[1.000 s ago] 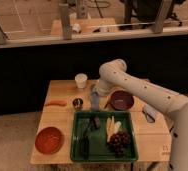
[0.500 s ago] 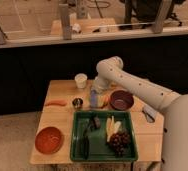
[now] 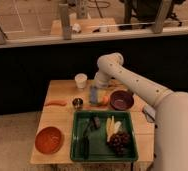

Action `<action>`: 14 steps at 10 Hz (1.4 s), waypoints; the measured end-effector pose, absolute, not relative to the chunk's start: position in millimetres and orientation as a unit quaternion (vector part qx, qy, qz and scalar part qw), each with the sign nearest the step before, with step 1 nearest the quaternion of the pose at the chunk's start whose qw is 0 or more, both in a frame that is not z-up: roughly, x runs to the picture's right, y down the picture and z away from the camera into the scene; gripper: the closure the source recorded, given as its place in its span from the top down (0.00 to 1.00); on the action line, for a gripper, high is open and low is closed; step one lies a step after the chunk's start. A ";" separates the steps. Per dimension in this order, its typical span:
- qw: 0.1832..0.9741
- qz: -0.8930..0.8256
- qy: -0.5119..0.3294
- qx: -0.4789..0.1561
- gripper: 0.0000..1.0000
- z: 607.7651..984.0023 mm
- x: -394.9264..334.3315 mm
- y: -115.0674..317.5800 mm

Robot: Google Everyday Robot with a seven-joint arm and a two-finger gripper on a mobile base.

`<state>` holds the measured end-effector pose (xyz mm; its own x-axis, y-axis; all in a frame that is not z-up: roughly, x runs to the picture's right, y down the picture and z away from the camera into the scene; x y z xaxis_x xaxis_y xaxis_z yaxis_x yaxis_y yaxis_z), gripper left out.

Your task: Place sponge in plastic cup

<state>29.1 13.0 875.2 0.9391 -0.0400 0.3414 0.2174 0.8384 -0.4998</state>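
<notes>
Figure. A single white robot arm [image 3: 132,82] is shown reaching from the right across a light wooden surface [image 3: 62,117]. Its hand [image 3: 94,90] is lowered near the middle of the far half, between a white paper cup [image 3: 80,80] and a dark red round bowl [image 3: 121,100]. The hand is fully closed and is judged to be closed on the upper end of the soft greyish-blue rectangular sponge [image 3: 93,98], which is seen directly beneath it, standing on end. A small round orange fruit [image 3: 105,100] lies just beside the sponge on the right. A small dark metal cup [image 3: 77,103] stands near it on the left, and a green plastic tray [image 3: 104,113] of food and dark tools lies in front. The small blue plastic cup cannot be told apart from the bluish shape under the hand, so its exact position is left open.

Handling. The sponge is expected to be very light and compliant, and neither fragile nor slippery. It will be squeezed thinner wherever it is pinched, and it may bulge or bend below the fingers. A hold across the narrow faces near one end is judged best, since the free end is then left hanging to be fed into the cup mouth. Because sponge and cup are of similar width, the free end should be centred over the rim before release. A light cup could be tipped if it is pushed sideways.
</notes>
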 end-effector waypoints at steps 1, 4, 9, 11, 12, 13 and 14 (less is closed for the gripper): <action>0.947 -0.055 -0.152 -0.277 0.00 878.2 33.1 2.0; 0.950 -0.031 -0.124 -0.287 0.00 888.2 42.0 -14.0; 0.950 -0.003 -0.116 -0.290 0.00 904.8 48.5 -11.9; 0.951 0.001 -0.115 -0.287 0.00 908.5 47.4 -15.3; 0.951 0.000 -0.115 -0.286 0.00 910.2 45.4 -17.0; 0.951 0.000 -0.114 -0.286 0.00 912.6 43.2 -18.6; 0.951 0.001 -0.113 -0.287 0.00 916.1 41.8 -19.7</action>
<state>41.8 -19.7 916.1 0.9745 0.0664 0.2144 0.0633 0.8352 -0.5464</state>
